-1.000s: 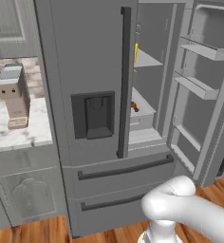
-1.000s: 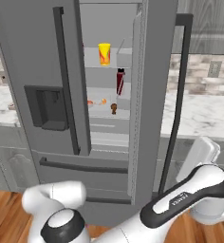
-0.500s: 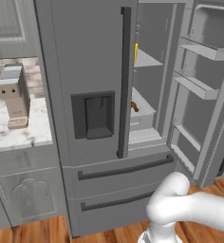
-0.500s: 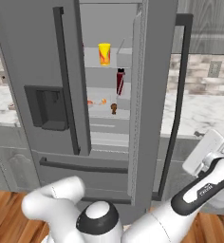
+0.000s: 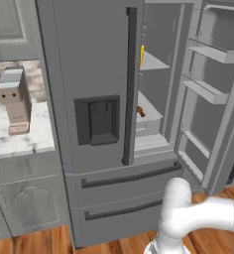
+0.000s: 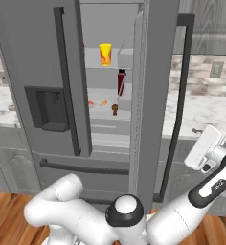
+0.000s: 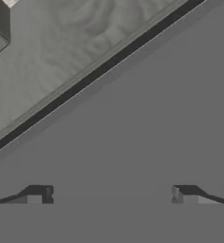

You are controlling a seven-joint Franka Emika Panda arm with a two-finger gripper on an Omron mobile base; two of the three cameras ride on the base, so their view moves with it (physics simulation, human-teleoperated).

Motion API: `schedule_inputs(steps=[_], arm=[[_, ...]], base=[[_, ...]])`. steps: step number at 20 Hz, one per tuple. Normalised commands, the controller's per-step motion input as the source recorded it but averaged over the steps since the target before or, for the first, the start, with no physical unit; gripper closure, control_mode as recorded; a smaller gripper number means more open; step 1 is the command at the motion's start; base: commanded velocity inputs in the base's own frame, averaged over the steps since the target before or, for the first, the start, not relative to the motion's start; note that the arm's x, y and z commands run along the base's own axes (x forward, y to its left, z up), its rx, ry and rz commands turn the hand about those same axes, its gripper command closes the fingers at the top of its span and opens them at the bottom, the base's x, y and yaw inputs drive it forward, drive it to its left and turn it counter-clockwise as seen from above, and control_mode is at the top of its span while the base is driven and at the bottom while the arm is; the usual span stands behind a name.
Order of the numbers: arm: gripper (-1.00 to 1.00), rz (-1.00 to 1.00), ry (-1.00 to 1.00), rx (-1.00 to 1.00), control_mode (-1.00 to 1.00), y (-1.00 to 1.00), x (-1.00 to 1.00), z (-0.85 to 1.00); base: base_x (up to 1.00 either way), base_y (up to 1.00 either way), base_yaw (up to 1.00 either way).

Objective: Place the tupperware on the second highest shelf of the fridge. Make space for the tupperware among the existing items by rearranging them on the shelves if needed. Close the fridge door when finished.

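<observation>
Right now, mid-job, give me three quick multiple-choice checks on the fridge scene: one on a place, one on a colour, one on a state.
1. Where is the yellow cup?
A. on a fridge shelf
B. on the counter
C. in a door bin

2. What colour is the bottle on the shelf below the cup?
A. blue
B. dark red
C. green

3. How do the gripper's fingers stand?
A. shut on the cup
B. shut on nothing
C. apart, holding nothing

Answers:
1 A: the yellow cup stands on a shelf inside the fridge.
2 B: the bottle is dark red.
3 C: the gripper shows both tips wide apart, nothing between.
</observation>
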Motion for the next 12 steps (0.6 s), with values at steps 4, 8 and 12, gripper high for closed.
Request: schedule_inputs(steps=[4,8,12], arm=[[-1.0,0.4,-0.06,-0.01,-1.0,0.51,0.01,-0.24],[-1.0,0.48,-0.21,-0.13,-1.0,0.99,-0.31,-0.39],[-1.0,0.5,-0.37,-0.21,-1.0,1.0,-0.5,-0.41]], base=[[0.0,0.0,0.0],[0.0,0.0,0.0],[0.0,0.0,0.0]])
